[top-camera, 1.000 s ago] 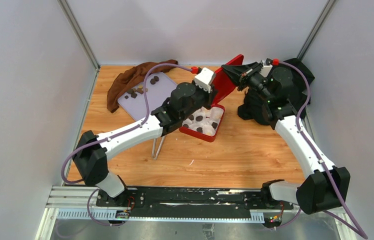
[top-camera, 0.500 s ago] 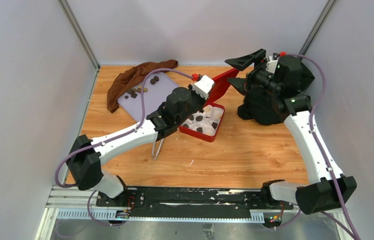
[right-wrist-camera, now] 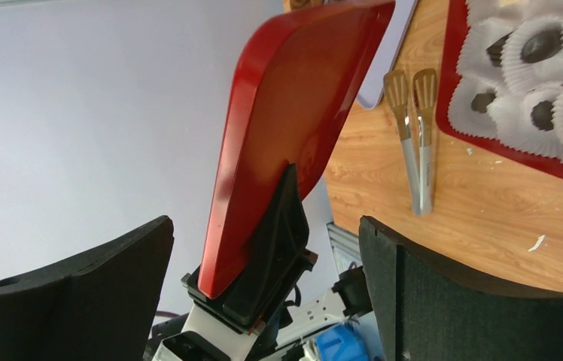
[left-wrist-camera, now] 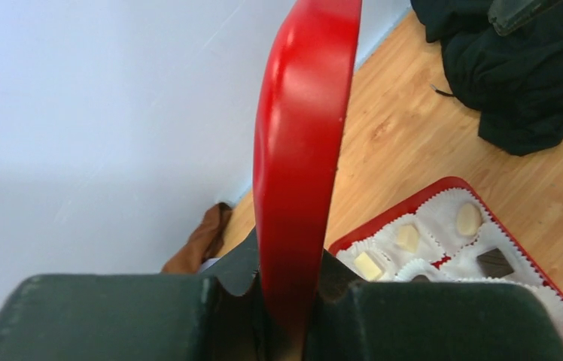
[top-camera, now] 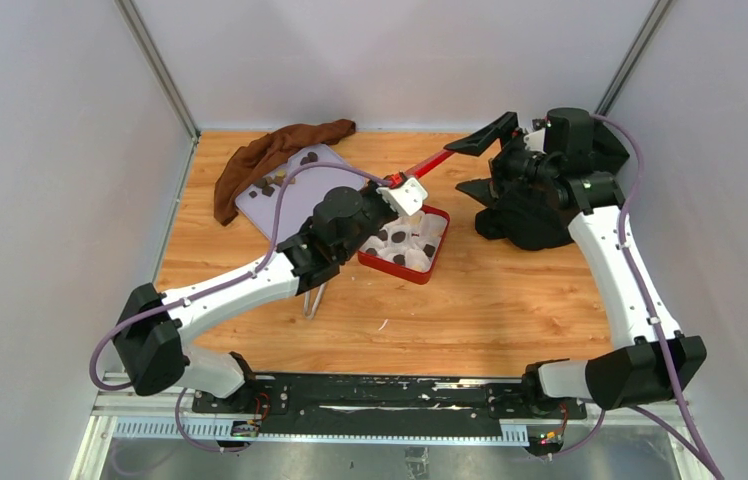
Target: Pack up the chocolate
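Observation:
The chocolate sits in two places: dark pieces (top-camera: 399, 238) in white paper cups inside the red box (top-camera: 428, 270), and loose pieces (top-camera: 267, 186) on the purple board. Cream pieces (left-wrist-camera: 408, 237) also show in the box. My left gripper (top-camera: 412, 180) is shut on the edge of the red lid (top-camera: 434, 162), held tilted on edge above the box's far end. In the left wrist view the lid (left-wrist-camera: 301, 150) runs up between the jaws. My right gripper (top-camera: 485, 160) stands open just right of the lid, touching nothing; its wrist view shows the lid (right-wrist-camera: 293, 128) apart from both fingers.
A brown cloth (top-camera: 270, 150) lies at the back left beside the purple board (top-camera: 322, 190). A black cloth (top-camera: 530, 222) is bunched right of the box under the right arm. Metal tongs (top-camera: 315, 297) lie on the wood near the left forearm.
My right gripper has opened, let go of the red lid and moved down a little. The left arm has turned the lid and moved it a little to the left, now holding it alone.

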Available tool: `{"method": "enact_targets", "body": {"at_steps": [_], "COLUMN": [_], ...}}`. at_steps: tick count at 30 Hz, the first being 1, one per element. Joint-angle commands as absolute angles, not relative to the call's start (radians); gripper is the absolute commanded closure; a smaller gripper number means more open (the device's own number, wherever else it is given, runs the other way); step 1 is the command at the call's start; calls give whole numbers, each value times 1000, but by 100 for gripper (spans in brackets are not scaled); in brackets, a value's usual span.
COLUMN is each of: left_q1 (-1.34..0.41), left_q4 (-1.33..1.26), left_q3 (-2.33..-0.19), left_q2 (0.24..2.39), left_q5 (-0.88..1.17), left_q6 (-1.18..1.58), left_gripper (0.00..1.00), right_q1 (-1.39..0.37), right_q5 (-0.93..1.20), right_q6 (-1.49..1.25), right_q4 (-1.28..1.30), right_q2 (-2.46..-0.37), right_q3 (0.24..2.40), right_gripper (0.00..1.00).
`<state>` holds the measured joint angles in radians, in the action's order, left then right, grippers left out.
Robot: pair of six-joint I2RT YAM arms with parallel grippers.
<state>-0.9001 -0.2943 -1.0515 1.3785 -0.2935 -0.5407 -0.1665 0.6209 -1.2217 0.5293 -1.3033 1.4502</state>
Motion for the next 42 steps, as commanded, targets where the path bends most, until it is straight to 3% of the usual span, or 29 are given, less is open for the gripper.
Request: {"method": "enact_targets", "body": {"at_steps": [1, 7, 9, 21, 23, 26, 29, 31, 32, 33, 35, 38, 42], "left_q1": [-909, -933, -942, -981, -985, -986, -985, -986, -986, -986, -987, -989, -983], "left_q4": [-371, -382, -382, -391, -417, -428, -428, -428, -427, -426, -423, -398, -141], "left_q3": [-1047, -1039, -1039, -1024, -1014, -1018, -1032, -1042, -1049, -1055, -1058, -1048, -1105], "left_q2": [1342, 1359, 1365, 1414, 1423, 1426, 1431, 1432, 1429, 1424, 1399, 1330, 1237], "left_q5": [-303, -305, -305, -372, -386, -394, -399, -409, -419, -429, -435, -428, -360], "left_q6": [-636, -702, -735, -929, -957, -942, -914, -894, -876, -857, -829, -755, -578], "left_gripper": [100, 100, 100, 100, 96, 78, 64, 45, 28, 17, 4, 0, 0], "right_q1": [-159, -188, -201, -223, -225, -224, -224, -223, -221, -218, -207, -184, -157], "right_q5": [736, 750, 738, 765, 767, 755, 753, 752, 750, 745, 736, 718, 724], "right_q6": [-1295, -1344, -1340, -1413, -1411, -1409, -1390, -1371, -1355, -1337, -1299, -1245, -1212], "right_q4": [431, 370, 382, 318, 316, 296, 293, 292, 292, 292, 289, 273, 193], "right_q2": [-1307, -1333, -1343, -1378, -1379, -1366, -1367, -1367, -1367, -1366, -1359, -1344, -1327], "right_q3": [1404, 1407, 1423, 1387, 1380, 1357, 1354, 1353, 1353, 1351, 1347, 1326, 1267], "right_gripper": [3, 3, 7, 64, 79, 99, 100, 100, 100, 100, 100, 100, 100]}}
